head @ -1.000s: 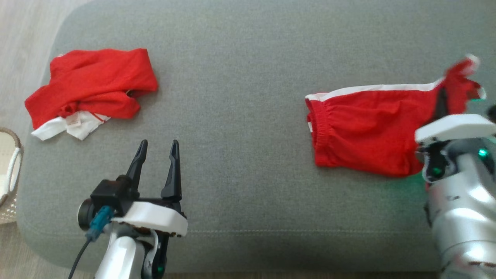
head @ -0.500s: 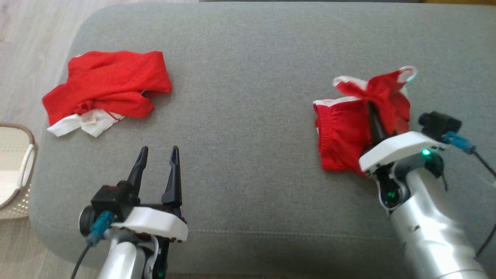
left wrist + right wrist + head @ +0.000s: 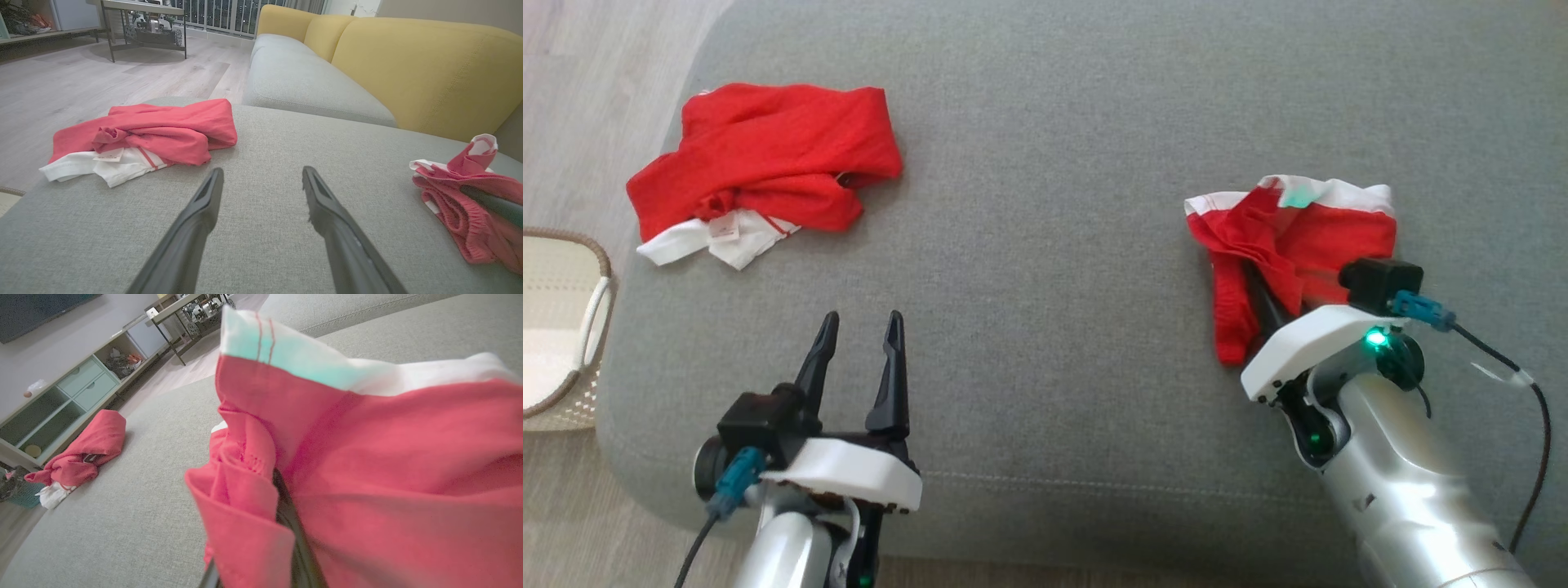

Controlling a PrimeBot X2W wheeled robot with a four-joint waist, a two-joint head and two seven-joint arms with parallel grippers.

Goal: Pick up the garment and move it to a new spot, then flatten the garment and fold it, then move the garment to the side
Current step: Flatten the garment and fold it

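Red shorts pinched in right gripper, left gripper spread, crumpled top well apart

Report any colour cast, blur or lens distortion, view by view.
Head view: soft even light, green glow tints the shorts' white band. Right wrist view: shorts near the lens, blurred, same teal tint. Left wrist view: sharp, but wide-angle stretches the left tool.

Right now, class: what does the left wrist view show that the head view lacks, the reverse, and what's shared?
Left wrist view adds: yellow sofa back, metal-framed table. Head view adds: silver right forearm, its black cable. Shared: grey cushion, crumpled red-and-white garment, red shorts pinched by the right gripper, open left gripper.
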